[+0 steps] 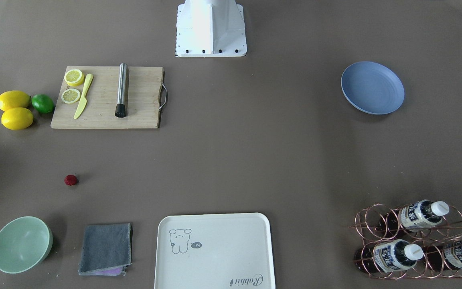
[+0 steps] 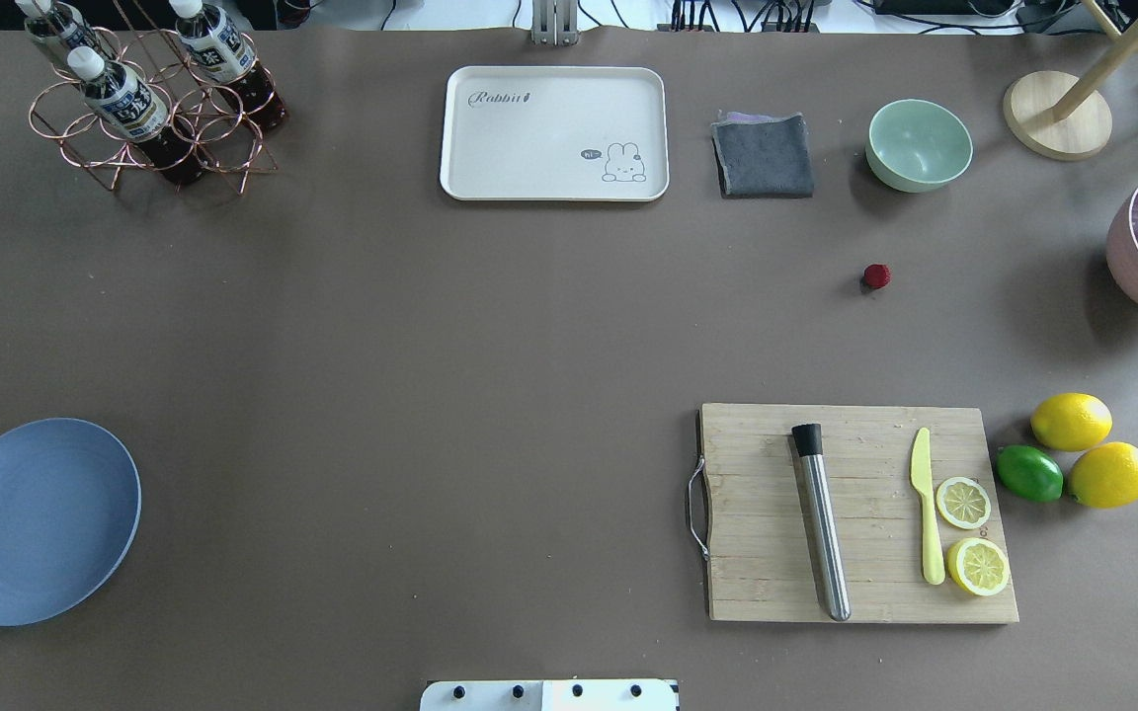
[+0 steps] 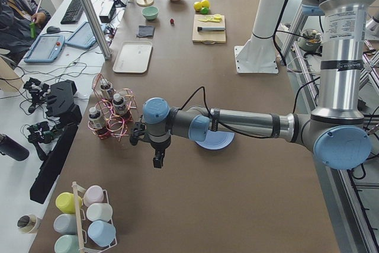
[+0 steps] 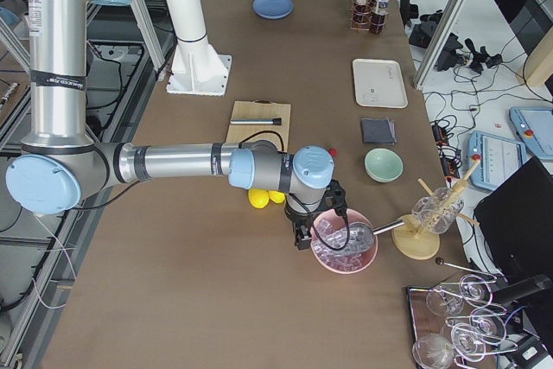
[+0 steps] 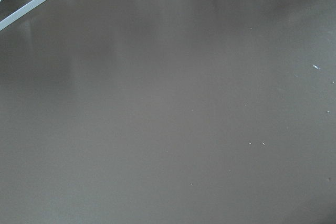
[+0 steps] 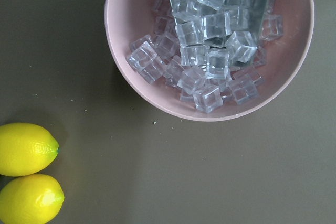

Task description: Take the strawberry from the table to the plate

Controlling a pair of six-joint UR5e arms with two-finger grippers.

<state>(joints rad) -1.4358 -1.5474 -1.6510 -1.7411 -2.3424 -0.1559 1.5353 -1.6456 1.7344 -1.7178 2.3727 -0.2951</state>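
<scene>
Stretching wide and grey-brown, the bench (image 1: 231, 160) carries everything. On the robot's left half sits the periwinkle-blue plate (image 1: 372, 87), round and shallow, with nothing on it.

The right pincer (image 4: 301, 238) shows only in the side view from the robot's right. It hangs fingers-down at the near rim of the pink bowl (image 6: 210, 45), which is full of ice cubes, and just past the lemons (image 6: 26, 149). From that view I cannot tell how far it is open, and nothing can be seen in it.

The left pincer (image 3: 157, 159) also shows only from the side. It hangs over bare bench between the bottle rack (image 3: 109, 114) and the plate, and I cannot tell its opening either.

The strawberry (image 1: 70, 180) lies alone on the bench's right half, between the wooden cutting board (image 1: 106, 97) and the mint-green bowl (image 1: 21, 244), touching neither. It is apart from the right pincer and well apart from the left pincer and the plate. It is a tiny, dark-red, roundish berry with a bumpy skin, far smaller than the lemons.
</scene>
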